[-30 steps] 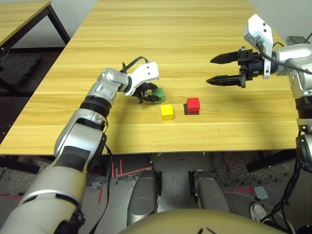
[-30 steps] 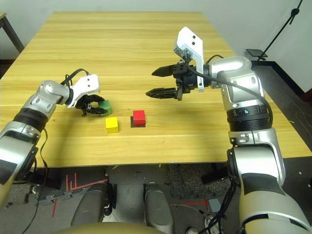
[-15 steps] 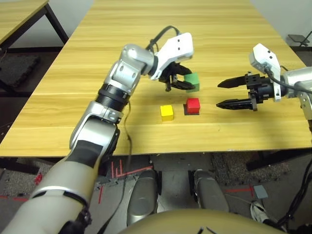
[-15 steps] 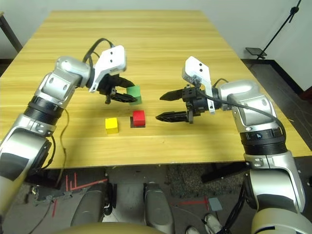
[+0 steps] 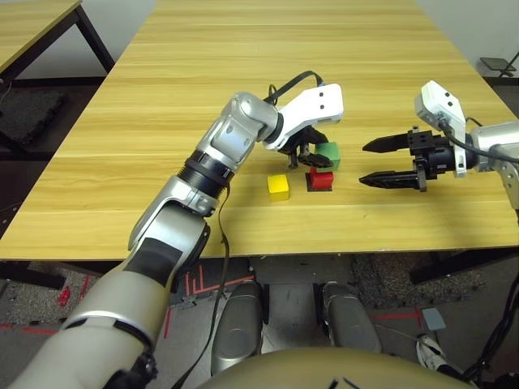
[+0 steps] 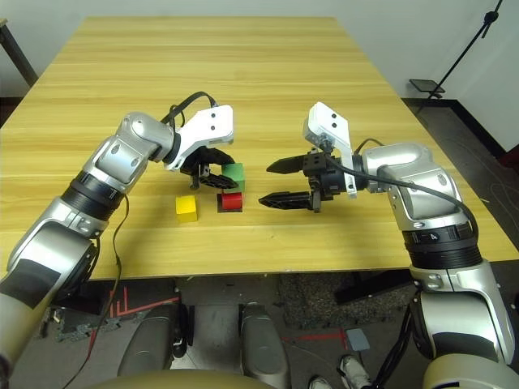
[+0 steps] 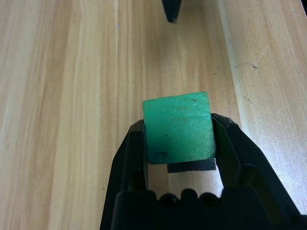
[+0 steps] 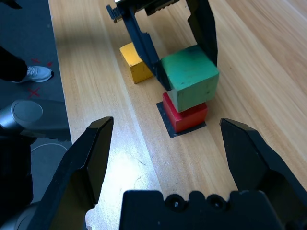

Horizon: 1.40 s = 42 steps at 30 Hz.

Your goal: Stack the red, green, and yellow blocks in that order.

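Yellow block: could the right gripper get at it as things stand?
Probably not directly. The red block, with the green block held over it by the left gripper, sits between the open right gripper and the yellow block.

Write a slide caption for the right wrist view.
Left hand holds the green block on the red block; yellow block beside, open right hand facing.

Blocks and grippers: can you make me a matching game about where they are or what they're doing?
Things:
1. green block
2. red block
3. yellow block
4. right gripper

States:
A. alone on the table
B. open, holding nothing
C. on the black patch
D. held in the left gripper

Pairs: 1-D, 2-C, 3-A, 4-B
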Available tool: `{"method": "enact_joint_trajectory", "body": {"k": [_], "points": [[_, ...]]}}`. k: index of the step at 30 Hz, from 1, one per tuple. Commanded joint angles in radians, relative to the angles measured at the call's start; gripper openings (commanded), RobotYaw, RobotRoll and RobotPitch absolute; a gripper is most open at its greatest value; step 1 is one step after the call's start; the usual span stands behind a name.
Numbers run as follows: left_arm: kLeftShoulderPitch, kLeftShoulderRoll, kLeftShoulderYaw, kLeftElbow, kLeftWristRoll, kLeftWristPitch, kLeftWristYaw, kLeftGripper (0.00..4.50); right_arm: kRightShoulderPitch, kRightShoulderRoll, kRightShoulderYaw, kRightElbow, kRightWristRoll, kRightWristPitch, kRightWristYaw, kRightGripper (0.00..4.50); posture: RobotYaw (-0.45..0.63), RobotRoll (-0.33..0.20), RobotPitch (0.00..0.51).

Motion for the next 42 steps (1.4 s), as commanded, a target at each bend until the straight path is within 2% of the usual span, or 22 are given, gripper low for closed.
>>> {"method": "enact_joint_trajectory", "body": {"k": [1,26,31,33,36,38,42], "points": [[0.012,-0.005,-0.016,0.004,0.006,-0.002,0.002,2.07,0.007,-0.014,-0.010,-0.018,0.014,0.007,-0.010,4.50,0.13,-0.112,0.081],[0.032,-0.018,-0.026,0.009,0.011,-0.016,0.013,2.07,0.001,-0.014,-0.007,-0.021,0.022,0.023,-0.032,4.50,0.12,-0.117,0.096],[0.042,-0.009,-0.010,-0.036,-0.002,0.017,0.018,3.77,-0.004,-0.015,-0.008,-0.020,0.022,0.026,-0.034,4.50,0.13,-0.120,0.094],[0.052,0.023,0.029,-0.142,-0.036,0.110,0.011,4.43,-0.011,-0.015,-0.008,-0.017,0.021,0.028,-0.035,4.50,0.13,-0.122,0.092],[0.069,0.110,0.053,-0.322,-0.078,0.249,-0.022,4.47,-0.015,-0.015,-0.007,-0.013,0.021,0.025,-0.035,4.50,0.15,-0.123,0.087],[0.099,0.205,0.051,-0.440,-0.097,0.334,-0.051,4.47,-0.022,-0.011,-0.004,-0.007,0.022,0.022,-0.034,4.50,0.16,-0.124,0.085],[0.189,0.357,0.032,-0.565,-0.111,0.375,-0.078,4.47,-0.040,-0.002,0.006,0.008,0.022,0.018,-0.031,4.50,0.18,-0.128,0.082]]}}
